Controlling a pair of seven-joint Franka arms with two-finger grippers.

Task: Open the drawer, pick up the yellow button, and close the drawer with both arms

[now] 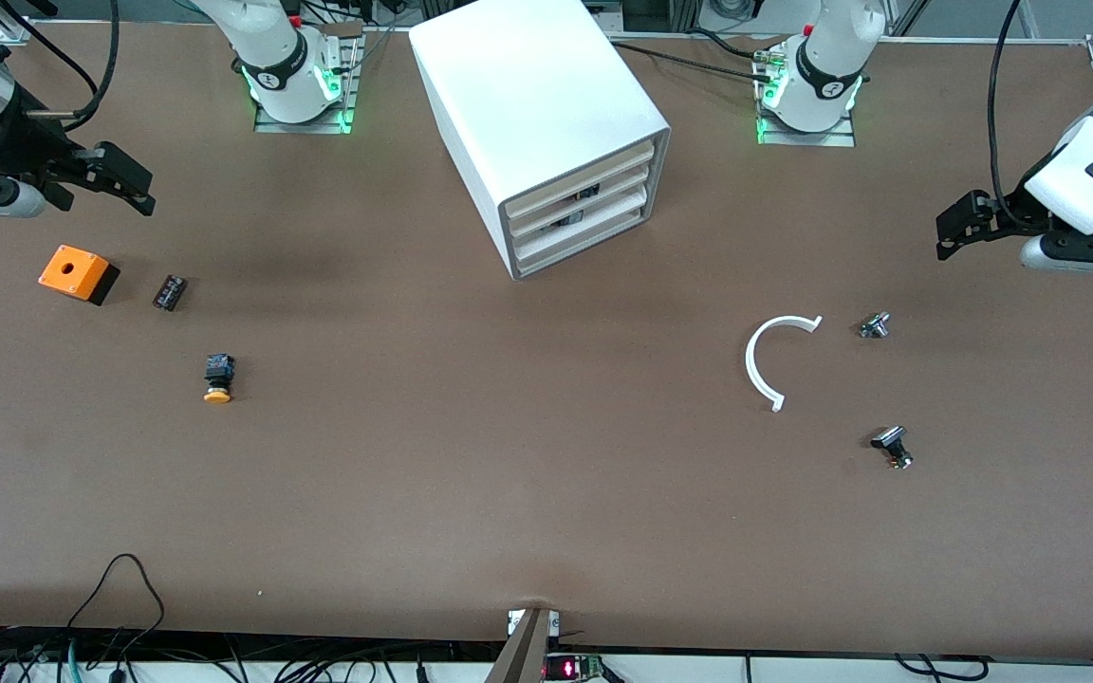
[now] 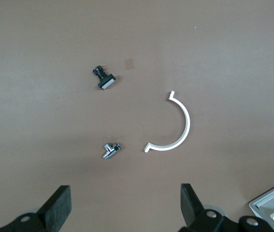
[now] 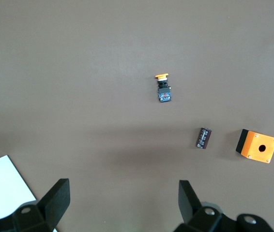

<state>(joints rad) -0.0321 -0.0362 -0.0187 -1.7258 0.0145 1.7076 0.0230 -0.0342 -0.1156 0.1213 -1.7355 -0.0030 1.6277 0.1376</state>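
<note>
The white cabinet point(image 1: 537, 104) stands at the middle of the table near the robots' bases, its three cream drawer fronts point(image 1: 577, 205) all pushed in. The button point(image 1: 217, 378), orange cap and black-blue body, lies on its side on the table toward the right arm's end; the right wrist view shows the button point(image 3: 163, 88) too. My right gripper point(image 1: 124, 180) hangs open and holds nothing, over the table near the orange box. My left gripper point(image 1: 950, 232) hangs open and holds nothing at the left arm's end. In the wrist views both the left gripper point(image 2: 126, 203) and the right gripper point(image 3: 125, 198) stand wide over bare table.
An orange box with a hole point(image 1: 77, 273) and a small black block point(image 1: 169, 291) lie farther from the front camera than the button. Toward the left arm's end lie a white curved piece point(image 1: 769, 356) and two small metal parts point(image 1: 874, 325) point(image 1: 893, 446).
</note>
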